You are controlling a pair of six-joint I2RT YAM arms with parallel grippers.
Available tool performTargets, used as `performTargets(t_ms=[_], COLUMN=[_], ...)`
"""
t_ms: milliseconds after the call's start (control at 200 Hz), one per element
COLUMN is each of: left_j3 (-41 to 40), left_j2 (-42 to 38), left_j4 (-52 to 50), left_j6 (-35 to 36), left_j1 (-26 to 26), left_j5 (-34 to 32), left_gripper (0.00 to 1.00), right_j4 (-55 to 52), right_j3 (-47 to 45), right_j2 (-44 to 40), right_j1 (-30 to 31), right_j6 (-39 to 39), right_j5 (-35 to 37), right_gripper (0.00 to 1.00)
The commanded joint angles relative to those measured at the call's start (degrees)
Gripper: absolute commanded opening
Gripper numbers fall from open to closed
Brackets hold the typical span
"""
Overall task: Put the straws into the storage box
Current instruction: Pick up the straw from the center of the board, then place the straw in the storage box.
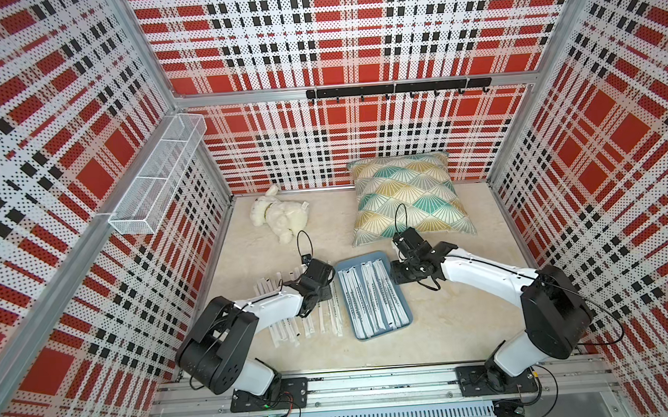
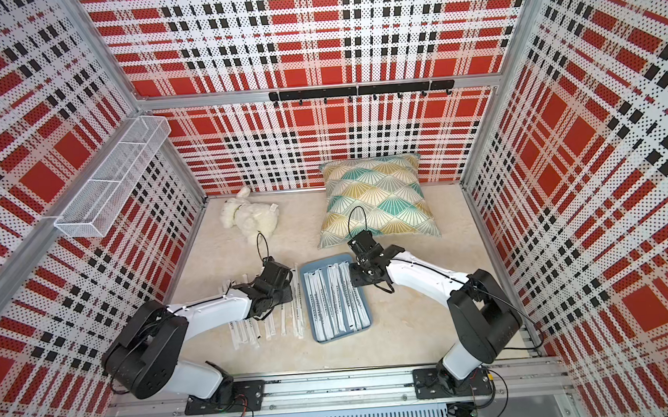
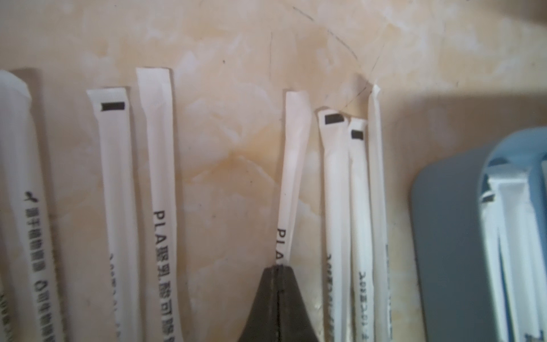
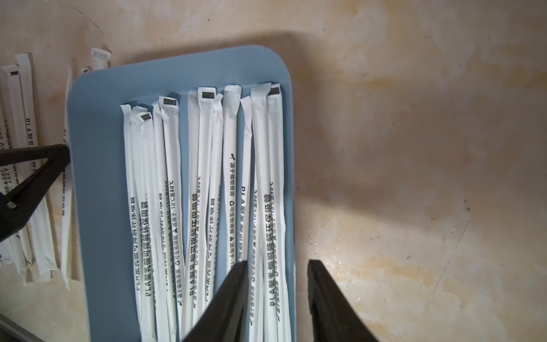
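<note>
The storage box (image 1: 359,258) (image 2: 323,259), a slate-blue tray, lies mid-table with several wrapped straws (image 1: 369,298) (image 4: 204,177) lengthwise in it. More straws (image 1: 284,331) (image 2: 248,334) lie in a row on the table left of it. My left gripper (image 3: 278,268) is low over that row, shut on one straw (image 3: 293,165) that sticks out past its fingertips; the box's outer wall (image 3: 444,222) is close beside it. My right gripper (image 4: 277,262) (image 1: 402,275) hovers open above the box's right rim at its far end, holding nothing.
A patterned pillow (image 1: 407,197) leans at the back right and a white plush toy (image 1: 279,215) lies at the back left. A white wire basket (image 1: 155,176) hangs on the left wall, and a black hook rail (image 1: 396,88) on the back wall.
</note>
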Motion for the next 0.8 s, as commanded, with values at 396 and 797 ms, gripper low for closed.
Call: performTargets(t_ms=[396,797], left_j3=[20.78,23.13], left_j2=[1.47,17.35], left_j4=[-1.36,9.09], left_j6=[-22.16,-32.10], left_j1=[-21.31,-25.53], left_j5=[-7.05,-2.53], left_gripper=[0.00,0.00], right_j4=[1.45,3.00], right_j3=[-0.53,-1.85], right_j2=[-3.69,-3.17], right_j1=[-3.83,-4.41], right_j6=[2.57,2.45], right_j5=[1.54,1.24], right_gripper=[0.41,0.40])
